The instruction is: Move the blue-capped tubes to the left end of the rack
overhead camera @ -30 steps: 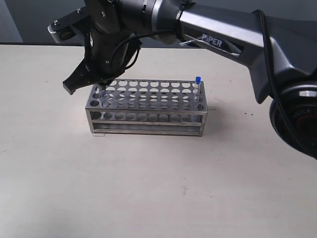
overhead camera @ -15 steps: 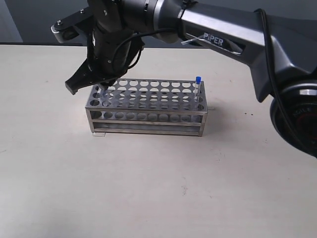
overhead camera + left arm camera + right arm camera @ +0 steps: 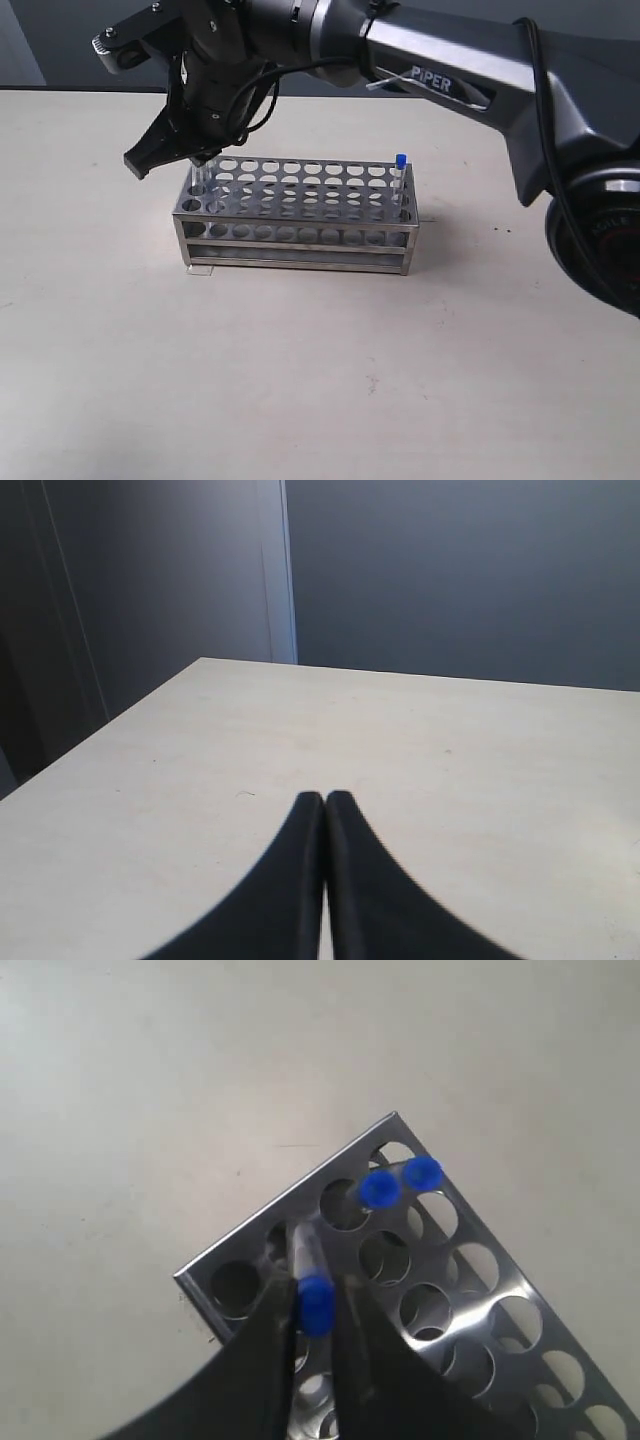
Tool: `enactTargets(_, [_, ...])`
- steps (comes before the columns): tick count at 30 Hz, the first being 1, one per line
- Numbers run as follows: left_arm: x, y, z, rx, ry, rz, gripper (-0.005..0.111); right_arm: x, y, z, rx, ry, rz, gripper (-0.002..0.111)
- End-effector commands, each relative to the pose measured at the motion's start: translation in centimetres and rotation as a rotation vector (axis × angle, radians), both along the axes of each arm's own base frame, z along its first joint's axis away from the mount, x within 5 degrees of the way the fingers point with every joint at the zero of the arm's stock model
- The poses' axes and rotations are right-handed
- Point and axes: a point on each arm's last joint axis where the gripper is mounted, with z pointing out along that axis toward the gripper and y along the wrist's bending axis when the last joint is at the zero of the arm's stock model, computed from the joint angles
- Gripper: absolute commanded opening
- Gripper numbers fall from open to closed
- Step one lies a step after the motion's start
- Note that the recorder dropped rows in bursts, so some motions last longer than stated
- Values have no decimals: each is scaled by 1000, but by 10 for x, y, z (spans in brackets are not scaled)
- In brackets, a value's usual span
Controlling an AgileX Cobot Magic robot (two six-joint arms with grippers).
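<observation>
The steel rack [image 3: 300, 205] stands on the table, its left end under my right gripper [image 3: 200, 160]. In the right wrist view that gripper [image 3: 315, 1285] is shut on the blue cap of one blue-capped tube [image 3: 314, 1305], whose clear body slants down into a hole near the rack's [image 3: 470, 1290] corner. Two more blue caps [image 3: 378, 1189] [image 3: 421, 1171] stand in holes along that end row; the exterior view hides them behind the gripper. A fourth tube [image 3: 399, 165] stands at the rack's right end. My left gripper [image 3: 325, 798] is shut and empty, above bare tabletop, away from the rack.
The right arm [image 3: 450, 85] stretches from the right side across the back of the table to the rack. A dark wall [image 3: 450, 570] rises behind the table's far edge. Pale tabletop [image 3: 320, 370] surrounds the rack.
My right gripper has risen a little and shifted left over the rack's left end, its fingers still around the cap. The tube at the right end has not moved.
</observation>
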Motion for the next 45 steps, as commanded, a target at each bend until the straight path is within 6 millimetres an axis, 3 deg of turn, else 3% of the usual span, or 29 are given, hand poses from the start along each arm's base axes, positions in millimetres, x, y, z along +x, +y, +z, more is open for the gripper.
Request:
enactTargets(1, [1,0,0,-6,-7,-7,0,6,2,-1,16,-49,16,0])
enactTargets(4, [1,0,0,-6,-7,-7,0,7,3,1,31,-66,38,0])
enactTargets(17, [1,0,0,-6,-7,-7,0,4,8,-49,-71,79,53,0])
enactTargets(22, [1,0,0,-6,-9,-7,0,5,8,-50,-83,69,55,0])
enactTargets(25, [1,0,0,-6,-9,-7,0,6,6,-42,-75,53,21,1])
enactTargets(29, [1,0,0,-6,-9,-7,0,6,1,-21,-51,26,-3,14])
enactTargets(35, [1,0,0,-6,-9,-7,0,3,-2,-7,-27,16,-4,37])
enactTargets(45, [1,0,0,-6,-9,-7,0,-6,-15,24,-32,33,-19,39])
